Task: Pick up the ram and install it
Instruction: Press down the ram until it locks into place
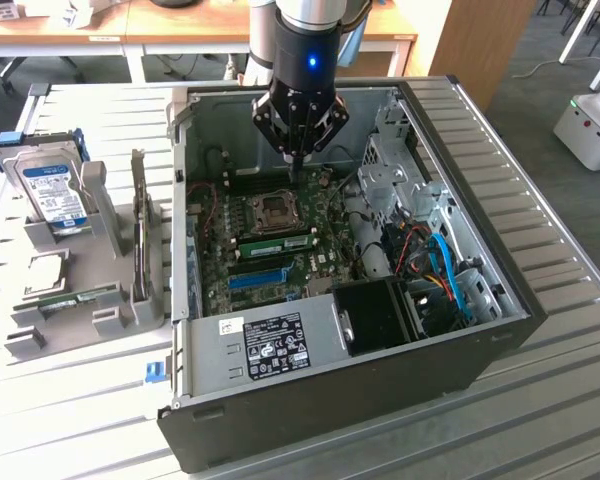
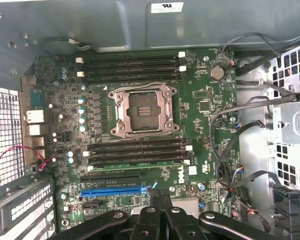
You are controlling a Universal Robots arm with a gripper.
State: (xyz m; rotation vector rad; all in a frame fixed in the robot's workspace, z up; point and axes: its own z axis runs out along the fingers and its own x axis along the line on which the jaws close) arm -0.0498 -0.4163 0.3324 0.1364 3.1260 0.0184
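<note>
A green ram stick [image 1: 280,241] sits in a memory slot of the motherboard [image 1: 325,215], just in front of the CPU socket [image 1: 277,208]. In the wrist view the same ram [image 2: 140,163] is a thin green strip in the outermost of the slots beside the socket [image 2: 143,109]. My gripper [image 1: 296,166] hangs inside the open computer case, above the far side of the socket. It is shut, fingers pressed together, with nothing between them. Its dark fingers [image 2: 157,200] point down at the board near the blue slot [image 2: 112,190].
A grey holder [image 1: 105,320] on the exterior view's left carries a silver hard drive [image 1: 52,190] and another green stick [image 1: 68,299]. The case walls [image 1: 180,200] enclose the board. Blue and black cables [image 1: 445,265] and a metal drive cage [image 1: 400,165] crowd the right side.
</note>
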